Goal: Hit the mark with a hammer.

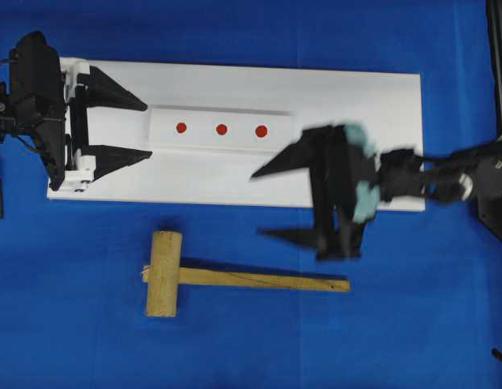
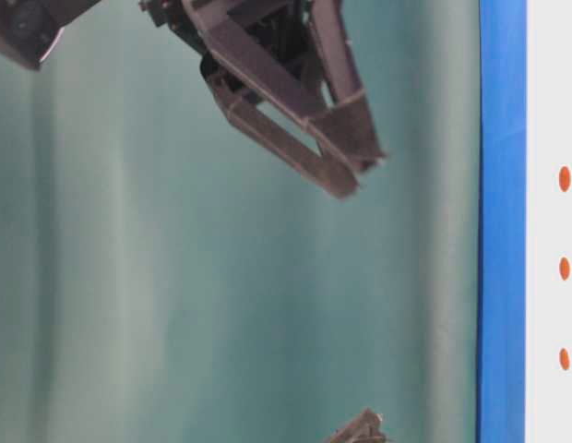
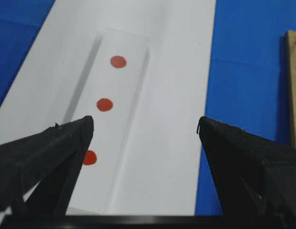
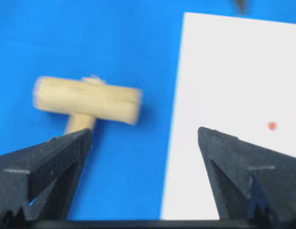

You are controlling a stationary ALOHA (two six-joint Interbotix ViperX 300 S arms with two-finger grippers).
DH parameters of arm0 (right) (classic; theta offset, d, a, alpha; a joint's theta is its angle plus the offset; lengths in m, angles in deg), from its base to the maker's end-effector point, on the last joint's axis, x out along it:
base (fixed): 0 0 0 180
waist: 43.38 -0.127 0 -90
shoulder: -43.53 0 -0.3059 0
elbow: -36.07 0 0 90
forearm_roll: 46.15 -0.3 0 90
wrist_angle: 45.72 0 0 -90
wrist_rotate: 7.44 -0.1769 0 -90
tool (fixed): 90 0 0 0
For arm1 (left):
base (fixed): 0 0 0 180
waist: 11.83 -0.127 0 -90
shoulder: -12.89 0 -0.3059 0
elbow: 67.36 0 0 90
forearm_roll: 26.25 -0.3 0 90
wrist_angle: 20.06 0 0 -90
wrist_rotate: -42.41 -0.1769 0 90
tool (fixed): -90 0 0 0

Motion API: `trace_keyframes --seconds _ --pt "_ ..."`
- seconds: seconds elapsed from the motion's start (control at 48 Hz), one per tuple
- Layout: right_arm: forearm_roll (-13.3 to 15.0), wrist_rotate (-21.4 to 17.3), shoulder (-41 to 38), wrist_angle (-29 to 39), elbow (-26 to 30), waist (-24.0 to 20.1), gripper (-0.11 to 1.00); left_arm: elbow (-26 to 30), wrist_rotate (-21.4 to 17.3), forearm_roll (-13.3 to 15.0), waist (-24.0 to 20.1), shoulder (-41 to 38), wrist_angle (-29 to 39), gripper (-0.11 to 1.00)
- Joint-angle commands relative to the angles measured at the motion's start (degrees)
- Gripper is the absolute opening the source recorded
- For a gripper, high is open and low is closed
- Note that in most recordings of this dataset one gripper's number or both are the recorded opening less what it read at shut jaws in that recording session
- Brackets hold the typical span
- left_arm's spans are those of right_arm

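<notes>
The hammer [image 1: 164, 274] lies flat on the blue counter [image 1: 73, 324], near the front edge of the white board [image 1: 356, 97] but apart from it, its thick head to the left and its long handle running to the right. Three red marks [image 1: 221, 129] sit in a row on a raised strip in the board's middle. The left end effector [image 1: 146, 128] rests at the board's left end, its jaws spread wide and empty, pointing along the row of marks. The right end effector [image 1: 259, 203] hovers over the board's near right edge, just beyond the handle's tip; it is blurred in the overhead view, but the wrist view shows its jaws wide apart with nothing between them, the hammer head lying ahead to the left.
</notes>
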Motion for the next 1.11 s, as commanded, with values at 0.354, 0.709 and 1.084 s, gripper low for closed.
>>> trace_keyframes --seconds 0.354,0.709,1.084 --pt "0.3 4.8 19.3 4.1 -11.9 8.0 0.82 -2.5 -1.0 -0.2 2.0 7.6 -3.1 0.88" --pt "-0.1 4.3 30.4 2.0 -24.7 8.2 0.82 -10.5 -5.8 -0.3 3.6 23.4 -2.5 0.88" --pt "-1.7 4.2 39.7 1.8 -33.5 8.2 0.80 -15.8 -6.4 -0.3 4.1 37.4 7.2 0.88"
